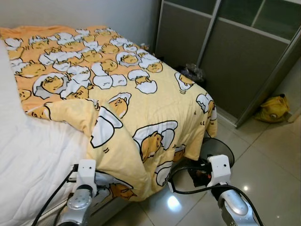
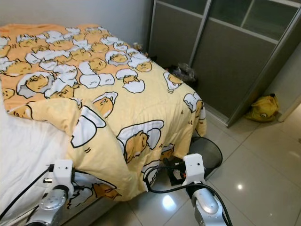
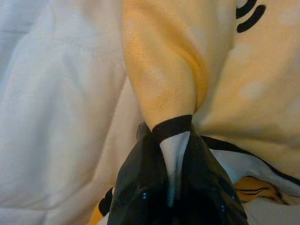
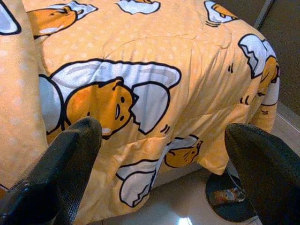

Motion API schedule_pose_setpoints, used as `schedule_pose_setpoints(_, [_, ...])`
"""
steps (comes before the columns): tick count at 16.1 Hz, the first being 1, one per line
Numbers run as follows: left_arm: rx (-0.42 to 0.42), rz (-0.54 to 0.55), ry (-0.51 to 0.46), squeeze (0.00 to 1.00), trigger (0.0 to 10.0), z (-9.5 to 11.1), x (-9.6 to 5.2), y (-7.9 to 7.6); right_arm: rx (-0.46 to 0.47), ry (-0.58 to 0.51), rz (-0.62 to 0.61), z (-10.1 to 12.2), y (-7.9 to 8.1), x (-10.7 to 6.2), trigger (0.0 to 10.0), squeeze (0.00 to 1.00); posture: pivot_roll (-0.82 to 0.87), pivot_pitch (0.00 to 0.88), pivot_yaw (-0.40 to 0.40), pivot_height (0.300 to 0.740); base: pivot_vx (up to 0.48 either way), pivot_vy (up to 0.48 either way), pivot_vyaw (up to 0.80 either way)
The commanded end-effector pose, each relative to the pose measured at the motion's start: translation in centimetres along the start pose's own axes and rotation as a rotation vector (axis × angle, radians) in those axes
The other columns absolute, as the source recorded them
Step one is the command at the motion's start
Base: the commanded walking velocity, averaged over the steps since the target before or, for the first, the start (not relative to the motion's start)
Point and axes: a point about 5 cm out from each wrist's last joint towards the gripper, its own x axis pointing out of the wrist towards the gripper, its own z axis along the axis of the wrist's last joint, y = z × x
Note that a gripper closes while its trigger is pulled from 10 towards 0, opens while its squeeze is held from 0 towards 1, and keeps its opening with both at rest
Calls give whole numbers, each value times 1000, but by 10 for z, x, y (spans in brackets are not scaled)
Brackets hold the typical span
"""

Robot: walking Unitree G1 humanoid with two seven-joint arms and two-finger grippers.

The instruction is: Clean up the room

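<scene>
Left gripper (image 3: 176, 187) clamped on blanket (image 1: 141, 108) fold at bed (image 1: 28, 160) edge. Right gripper (image 4: 164, 159) wide open, empty, facing blanket's hanging corner. Your risk: thin pinch slips when you pull.

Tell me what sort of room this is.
A bedroom, most likely: a bed with a white mattress, a yellow cartoon-print duvet over it, and a sliding-door wardrobe beside it.

Orange-yellow duvet (image 1: 136, 108), white-egg cartoon print, black outlines; white mattress (image 1: 33, 160); yellow bag (image 1: 273, 109); grey wardrobe doors (image 1: 225, 56).
</scene>
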Motion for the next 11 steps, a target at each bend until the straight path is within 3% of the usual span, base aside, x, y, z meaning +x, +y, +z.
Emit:
schedule_pose_setpoints(1, [-21, -15, -16, 0, 10000, 5, 1, -7, -3, 2, -21, -2, -7, -2, 10000, 0, 78, 0, -72, 740, -480, 0, 0])
schedule_pose_setpoints(4, [-43, -46, 6, 0, 10000, -1, -2, -21, -10, 6, -12, -5, -8, -3, 10000, 0, 72, 0, -76, 740, -480, 0, 0])
schedule_pose_setpoints(7, [-61, -109, 55, 0, 10000, -9, -6, -41, -16, 10, -3, -6, -9, -4, 10000, 0, 64, 2, -85, 740, 0, 0, 0])
schedule_pose_setpoints(10, [-84, -173, 182, 0, 10000, -25, -13, -60, -23, 13, 6, -6, -10, -3, 10000, 0, 58, 6, -98, 740, 0, 0, 0])
schedule_pose_setpoints(11, [-146, -263, 307, 0, 10000, -38, -22, -83, -33, 20, 19, -6, -11, -4, 10000, 0, 49, 7, -112, 740, 0, 0, 0])
